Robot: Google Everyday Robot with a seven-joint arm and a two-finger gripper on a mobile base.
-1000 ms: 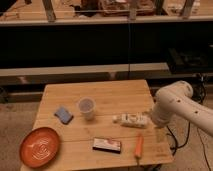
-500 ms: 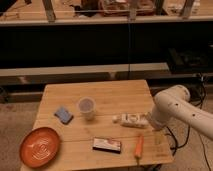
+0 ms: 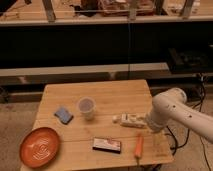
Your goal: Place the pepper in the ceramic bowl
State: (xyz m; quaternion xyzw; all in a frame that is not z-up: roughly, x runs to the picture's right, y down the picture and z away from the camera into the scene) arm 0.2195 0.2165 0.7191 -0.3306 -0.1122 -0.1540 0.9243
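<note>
The pepper (image 3: 138, 146) lies flat on the desk (image 3: 100, 92) close to the front right edge, with nothing touching it. Its slim orange body runs roughly front to back, and the darker end seems to point at the front edge. The task's first step, the pick, is therefore not yet done.

The ceramic bowl (image 3: 40, 147) sits well apart from it at the front left corner, open side up, empty and unobstructed, so it is ready to receive a drop from above.

The white arm (image 3: 172, 107) reaches in from the right and bends down over the desk's right side. This puts the gripper (image 3: 148, 128) well above the desk, still coming down, just behind the pepper and right beside the end of a pale packet (image 3: 128, 120). How far open it is I cannot tell, as the arm's own bulk hides that end. It plainly does not hold the pepper.

I judge this near posture to be an approach to the pepper, not a reach for the packet, though the two lie close enough that a careless descent could nudge the packet.

A dark box (image 3: 107, 145) lies just left of the pepper, on the straight line towards the bowl, so the carry will likely need to lift clear of it. A translucent cup (image 3: 86, 107) and a blue pad (image 3: 63, 115) stand farther back, out of that path
</note>
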